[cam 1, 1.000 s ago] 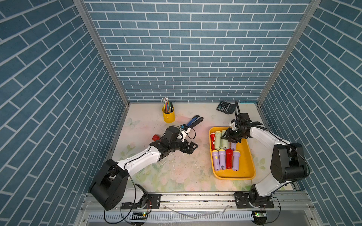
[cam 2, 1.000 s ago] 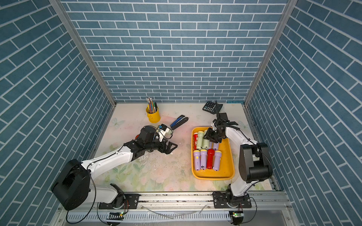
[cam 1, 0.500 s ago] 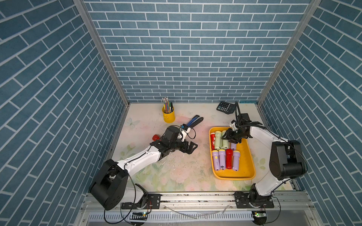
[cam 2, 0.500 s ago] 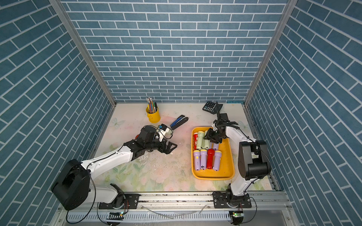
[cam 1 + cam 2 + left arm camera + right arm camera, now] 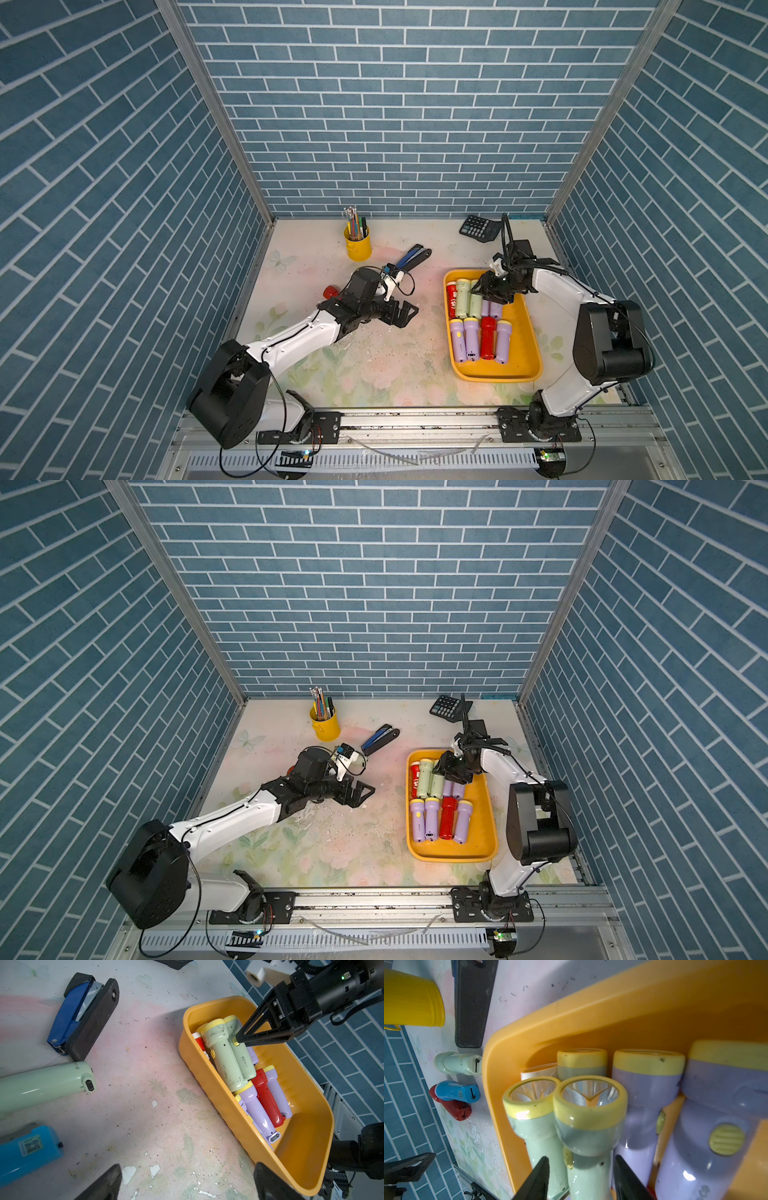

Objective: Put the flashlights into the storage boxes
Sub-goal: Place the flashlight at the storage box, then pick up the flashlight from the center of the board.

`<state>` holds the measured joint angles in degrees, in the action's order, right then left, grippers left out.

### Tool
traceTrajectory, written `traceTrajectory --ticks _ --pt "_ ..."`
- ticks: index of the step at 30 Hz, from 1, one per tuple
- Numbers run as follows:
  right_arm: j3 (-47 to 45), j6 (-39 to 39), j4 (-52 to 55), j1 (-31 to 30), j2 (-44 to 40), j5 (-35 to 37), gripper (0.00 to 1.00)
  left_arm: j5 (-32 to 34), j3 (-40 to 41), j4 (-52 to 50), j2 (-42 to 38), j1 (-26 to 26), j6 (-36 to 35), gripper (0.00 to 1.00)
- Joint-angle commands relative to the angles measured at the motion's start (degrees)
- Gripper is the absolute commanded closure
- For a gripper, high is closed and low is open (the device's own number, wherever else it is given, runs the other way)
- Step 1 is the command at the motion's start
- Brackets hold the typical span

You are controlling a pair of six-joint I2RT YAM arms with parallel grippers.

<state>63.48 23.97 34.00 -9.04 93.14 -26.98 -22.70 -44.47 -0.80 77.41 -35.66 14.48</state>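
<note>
Blue brick-pattern walls point(image 5: 395, 124) — pale floral tabletop point(image 5: 374, 374), scuffed.

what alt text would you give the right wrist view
The right hand has its black fingers either side of a pale green flashlight, which lies beside a second green one and lilac ones in a yellow tray. Outside the rim are another green flashlight, a blue one and a red one, a stapler and a yellow cup.

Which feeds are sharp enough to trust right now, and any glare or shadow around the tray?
Right wrist view: pale green flashlights crisp, with a glare spot on one yellow rim; the nearest lilac flashlight is soft. Left wrist view: sharp, a shadow on the table beside the yellow tray. Both top views: sharp, evenly lit.
</note>
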Motion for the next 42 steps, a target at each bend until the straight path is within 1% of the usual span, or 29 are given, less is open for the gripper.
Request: traceTrajectory --ticks 1,4,7,14,20,24,29,33,36,39,42 --pt "2.05 -0.3 1.73 -0.08 -5.3 0.59 0.49 1.5 -1.38 -1.82 -2.28 -0.26 -0.29 0.0" --pt "1.0 0.62 2.31 -1.32 -9.11 2.02 0.49 3.77 -1.0 -3.29 -3.83 -0.21 0.49 0.0" --pt "0.01 1.51 3.32 -4.06 -13.0 5.01 0.49 5.4 -0.34 -4.45 -5.77 -0.22 1.01 0.0" --pt "-2.33 5.91 3.68 -15.26 -19.41 14.13 0.49 10.48 1.03 -9.71 -9.45 -0.11 2.78 0.0" --pt "-3.11 9.37 2.71 -24.69 -20.94 20.78 0.5 14.44 3.04 -13.18 -11.99 -0.11 4.87 0.0" --pt "-2.07 9.92 2.01 -30.52 -18.93 24.39 0.51 19.16 4.92 -14.99 -14.24 0.14 8.25 0.0" --pt "1.82 7.98 1.68 -35.96 -12.97 25.75 0.51 20.59 9.83 -13.27 -18.6 1.76 10.88 0.0" --pt "6.13 5.97 1.77 -38.45 -7.15 25.36 0.51 19.37 11.14 -14.99 -19.53 5.69 13.45 0.0" --pt "9.19 4.66 2.19 -39.36 -3.44 24.7 0.51 16.22 11.65 -16.26 -19.05 9.3 14.84 0.0" --pt "11.5 3.41 2.56 -39.83 -0.54 23.72 0.51 14.21 12.77 -15.78 -19.08 11.45 15.57 0.0" --pt "14.3 1.54 3.45 -39.83 2.57 23.12 0.5 14.1 13.51 -15.05 -19.27 12.58 16.28 0.0"
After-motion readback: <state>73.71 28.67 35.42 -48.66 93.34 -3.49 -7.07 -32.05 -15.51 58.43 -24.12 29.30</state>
